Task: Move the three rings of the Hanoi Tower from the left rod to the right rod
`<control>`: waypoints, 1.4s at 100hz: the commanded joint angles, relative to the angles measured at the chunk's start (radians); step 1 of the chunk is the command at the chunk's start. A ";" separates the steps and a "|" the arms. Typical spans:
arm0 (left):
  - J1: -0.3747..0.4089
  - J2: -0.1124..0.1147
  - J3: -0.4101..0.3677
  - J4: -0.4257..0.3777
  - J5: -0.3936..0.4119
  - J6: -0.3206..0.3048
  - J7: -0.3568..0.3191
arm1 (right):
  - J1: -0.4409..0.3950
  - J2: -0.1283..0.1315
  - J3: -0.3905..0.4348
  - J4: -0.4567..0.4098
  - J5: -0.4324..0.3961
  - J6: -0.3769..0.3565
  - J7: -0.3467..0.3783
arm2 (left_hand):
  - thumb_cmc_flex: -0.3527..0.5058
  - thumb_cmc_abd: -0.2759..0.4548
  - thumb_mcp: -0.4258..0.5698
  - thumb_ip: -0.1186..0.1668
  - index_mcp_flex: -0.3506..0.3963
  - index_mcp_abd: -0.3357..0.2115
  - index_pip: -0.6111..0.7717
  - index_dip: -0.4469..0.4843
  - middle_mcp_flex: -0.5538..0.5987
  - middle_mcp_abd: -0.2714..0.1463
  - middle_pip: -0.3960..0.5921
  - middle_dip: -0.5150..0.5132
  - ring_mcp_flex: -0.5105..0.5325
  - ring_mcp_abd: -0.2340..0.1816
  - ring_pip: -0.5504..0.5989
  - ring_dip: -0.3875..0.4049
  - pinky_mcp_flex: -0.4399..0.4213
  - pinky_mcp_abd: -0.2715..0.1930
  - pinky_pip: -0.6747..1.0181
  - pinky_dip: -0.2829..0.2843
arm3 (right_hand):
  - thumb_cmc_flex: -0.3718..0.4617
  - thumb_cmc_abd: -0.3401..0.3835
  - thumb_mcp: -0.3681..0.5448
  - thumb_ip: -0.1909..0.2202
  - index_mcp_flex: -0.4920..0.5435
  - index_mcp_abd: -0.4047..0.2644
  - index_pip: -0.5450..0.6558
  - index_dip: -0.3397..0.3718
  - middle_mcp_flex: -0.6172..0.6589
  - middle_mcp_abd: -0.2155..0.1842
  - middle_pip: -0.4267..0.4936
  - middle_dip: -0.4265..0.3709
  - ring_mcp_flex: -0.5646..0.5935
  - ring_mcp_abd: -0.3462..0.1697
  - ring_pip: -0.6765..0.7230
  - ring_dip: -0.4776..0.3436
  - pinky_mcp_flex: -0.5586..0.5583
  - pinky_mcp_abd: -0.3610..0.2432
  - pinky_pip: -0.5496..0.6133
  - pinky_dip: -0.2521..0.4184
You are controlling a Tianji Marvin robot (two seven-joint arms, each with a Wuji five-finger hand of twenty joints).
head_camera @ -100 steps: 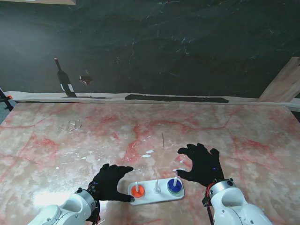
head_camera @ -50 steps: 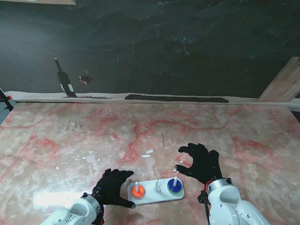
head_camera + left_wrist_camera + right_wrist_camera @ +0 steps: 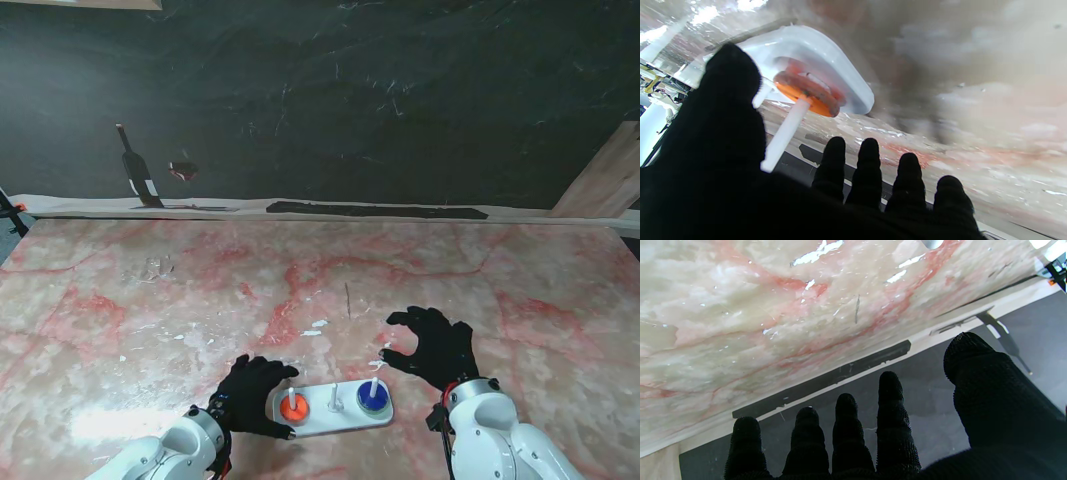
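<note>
Your left hand (image 3: 252, 393) sits low in the stand frame, left of centre, fingers spread and gripping nothing, its fingertips right at the left end of the white Hanoi base (image 3: 312, 418). In the left wrist view the thumb (image 3: 727, 100) stands just beside the left rod (image 3: 785, 131), with the four other fingers (image 3: 868, 170) apart from it and nothing between them. On that rod lies an orange ring (image 3: 293, 407), flat on the base; whether a second ring lies under it you cannot tell. The middle rod (image 3: 335, 398) is bare. The right rod (image 3: 374, 387) carries a blue ring (image 3: 373, 401) at its foot.

Your right hand (image 3: 434, 346) hangs lower right of centre, farther from you than the base's right end, fingers curled loosely and apart, grasping nothing; its wrist view shows only marble and the dark backdrop past the black-gloved fingers (image 3: 888, 420).

Around them spreads the pink-veined marble table (image 3: 180, 300) with white flecks. At the upper left of the stand frame, a dark bottle shape (image 3: 135, 170) shows on the black backdrop, and a wooden board (image 3: 610, 180) leans at the right edge.
</note>
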 commanded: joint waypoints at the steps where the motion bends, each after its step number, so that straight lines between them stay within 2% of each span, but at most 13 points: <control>1: -0.007 -0.002 0.009 0.008 0.005 -0.006 0.000 | -0.004 -0.004 0.001 0.002 0.003 -0.002 0.007 | -0.022 -0.041 0.019 -0.038 0.006 -0.022 0.053 0.007 -0.019 -0.040 0.039 0.012 -0.027 -0.017 0.014 0.007 -0.001 -0.004 -0.007 -0.006 | 0.022 0.007 -0.017 0.008 0.019 -0.019 0.011 0.009 -0.007 0.001 0.000 0.007 -0.013 0.012 -0.011 0.009 -0.022 -0.012 -0.021 -0.015; 38: -0.041 -0.001 0.046 0.048 0.024 -0.004 0.013 | -0.009 -0.005 0.006 0.001 0.019 -0.003 0.011 | -0.005 -0.031 0.048 -0.026 0.062 -0.055 0.144 -0.017 0.002 -0.035 0.083 -0.001 -0.014 -0.014 0.046 0.007 -0.001 -0.006 0.000 0.003 | 0.024 0.010 -0.021 0.009 0.019 -0.015 0.011 0.008 -0.006 0.004 0.002 0.007 -0.012 0.012 -0.011 0.010 -0.021 -0.013 -0.027 -0.008; 68: -0.046 -0.003 0.054 0.061 0.041 0.004 0.041 | -0.011 -0.007 0.010 0.001 0.033 -0.002 0.008 | -0.002 0.014 0.047 -0.015 0.103 -0.056 0.197 -0.019 0.045 -0.034 0.116 0.003 0.000 -0.013 0.106 0.011 -0.003 -0.008 0.014 0.025 | 0.025 0.015 -0.024 0.009 0.020 -0.011 0.011 0.007 -0.001 0.005 0.006 0.009 -0.009 0.013 -0.010 0.010 -0.018 -0.015 -0.024 0.001; 97: -0.057 -0.005 0.070 0.079 0.054 0.000 0.068 | -0.012 -0.008 0.012 0.001 0.042 -0.003 0.003 | 0.011 0.050 0.022 -0.001 0.127 -0.091 0.251 -0.005 0.064 -0.036 0.137 0.011 0.005 -0.016 0.152 0.010 -0.005 -0.012 0.022 0.044 | 0.025 0.026 -0.028 0.010 0.018 -0.011 0.012 0.007 0.001 0.007 0.009 0.010 -0.004 0.013 -0.008 0.011 -0.016 -0.016 -0.017 0.010; 140: -0.065 -0.009 0.086 0.092 0.068 0.020 0.097 | -0.012 -0.011 0.013 0.004 0.056 -0.002 -0.006 | 0.033 0.114 0.030 0.041 0.169 -0.147 0.344 0.038 0.094 -0.030 0.168 0.024 0.013 -0.017 0.197 0.014 -0.005 -0.024 0.029 0.067 | 0.026 0.038 -0.035 0.011 0.015 -0.011 0.013 0.008 0.006 0.007 0.017 0.014 0.003 0.015 -0.006 0.014 -0.013 -0.017 -0.005 0.019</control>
